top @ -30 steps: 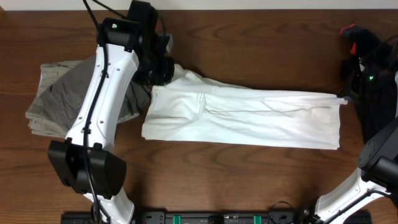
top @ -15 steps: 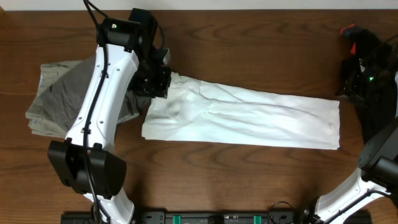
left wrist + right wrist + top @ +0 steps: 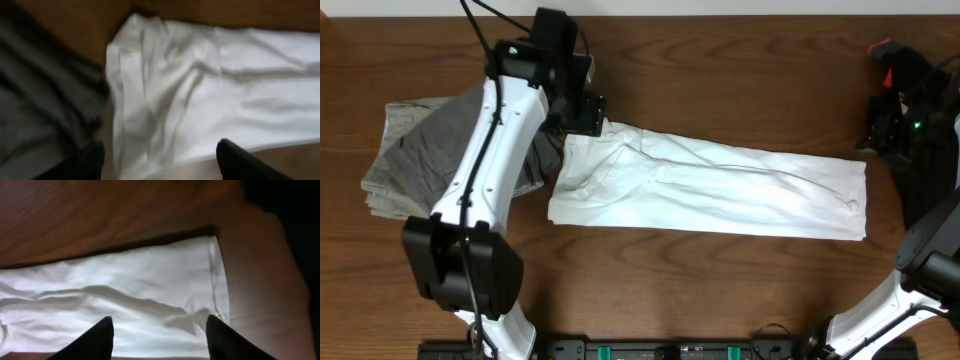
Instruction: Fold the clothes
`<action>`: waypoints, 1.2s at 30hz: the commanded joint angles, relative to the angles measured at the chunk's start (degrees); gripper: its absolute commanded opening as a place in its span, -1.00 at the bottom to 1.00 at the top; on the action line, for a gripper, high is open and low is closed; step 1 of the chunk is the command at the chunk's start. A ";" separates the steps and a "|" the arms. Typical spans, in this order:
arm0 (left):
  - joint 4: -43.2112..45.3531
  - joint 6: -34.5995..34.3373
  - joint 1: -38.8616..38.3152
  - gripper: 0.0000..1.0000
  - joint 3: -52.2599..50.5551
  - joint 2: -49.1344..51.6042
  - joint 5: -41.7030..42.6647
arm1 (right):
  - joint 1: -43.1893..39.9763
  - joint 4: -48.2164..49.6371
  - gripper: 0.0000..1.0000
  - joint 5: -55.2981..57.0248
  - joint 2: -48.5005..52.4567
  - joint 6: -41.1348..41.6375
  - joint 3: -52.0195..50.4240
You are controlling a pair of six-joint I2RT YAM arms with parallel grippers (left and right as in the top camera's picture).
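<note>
White T-shirt (image 3: 710, 190): folded into a long band, it lay flat across the middle of the table (image 3: 720, 60), running left to right, its left end rumpled and its right end squared off.
Grey garments (image 3: 415, 160): a loose heap sat at the table's left side, touching the shirt's left end. Part of it was hidden beneath your left arm (image 3: 485, 190).
Left gripper (image 3: 167, 162): you had it released, the jaws wide apart over the shirt's rumpled left end, by its far corner. No cloth was caught between the fingers (image 3: 245, 162).
Right gripper (image 3: 160, 337): you had it released too, the jaws spread at the shirt's right end, and nothing was held.
Left wrist view: the picture was blurred. White cloth filled the centre and dark grey cloth lay to the left of it.
Right wrist view: the shirt's right edge showed a narrow stitched hem, with bare wood past it.
Contact: neither set of fingertips touched the cloth.
</note>
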 commanded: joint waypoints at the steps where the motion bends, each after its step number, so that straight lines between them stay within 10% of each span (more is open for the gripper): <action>1: 5.31 0.57 -0.07 0.47 -4.85 2.62 -0.72 | 1.62 1.46 0.09 -4.17 -0.26 -0.07 -2.01; 9: 16.37 0.61 -0.33 0.34 -8.87 9.51 -0.74 | 5.42 7.06 -0.01 -4.96 -0.26 -0.02 -9.53; 19: 16.44 1.77 -0.44 -0.88 -8.85 13.22 -0.76 | 5.35 10.36 -0.07 -4.22 -0.26 1.27 -12.22; 31: 4.39 1.20 0.59 -0.82 -7.08 5.62 -4.46 | 4.90 10.10 -0.02 -1.29 -0.26 2.99 -12.26; 34: 3.74 1.16 0.52 0.12 -7.08 3.65 -4.37 | 4.90 10.12 0.10 -1.27 -0.26 3.41 -12.26; 36: 3.54 1.11 0.31 0.20 -7.08 3.39 -4.28 | 4.90 10.10 0.15 -1.27 -0.26 3.41 -12.26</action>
